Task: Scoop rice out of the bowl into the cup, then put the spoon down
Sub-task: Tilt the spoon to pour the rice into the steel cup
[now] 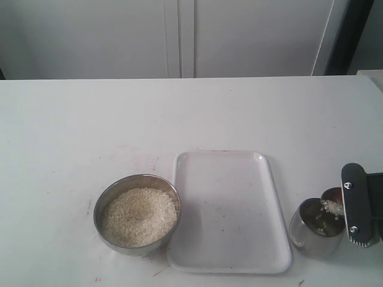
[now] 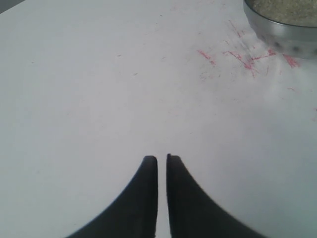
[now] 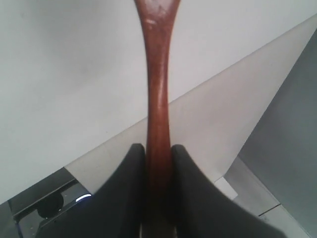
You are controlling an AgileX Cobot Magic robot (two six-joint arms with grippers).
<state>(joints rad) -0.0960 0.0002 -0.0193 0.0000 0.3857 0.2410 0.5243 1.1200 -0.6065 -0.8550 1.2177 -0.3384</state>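
The dull metal bowl (image 1: 128, 247) stands at the front left of the table, filled with off-white rice (image 1: 139, 215). The small shiny cup (image 1: 311, 237) stands at the front right. Over its far rim hangs the reddish-brown spoon's scoop (image 1: 333, 197), carrying a little rice (image 1: 333, 208). My right gripper (image 1: 358, 206) is at the right edge, just right of the cup. In the right wrist view my right gripper (image 3: 158, 148) is shut on the spoon's handle (image 3: 157, 74). My left gripper (image 2: 162, 158) is slightly open and empty, low over bare table, with the bowl (image 2: 282, 32) off to one side.
A white rectangular tray (image 1: 227, 209) lies between bowl and cup, with nothing on it. Red pen marks (image 2: 237, 54) stain the table near the bowl. The table runs on past the bottom of the exterior view. White cabinet doors stand behind the table.
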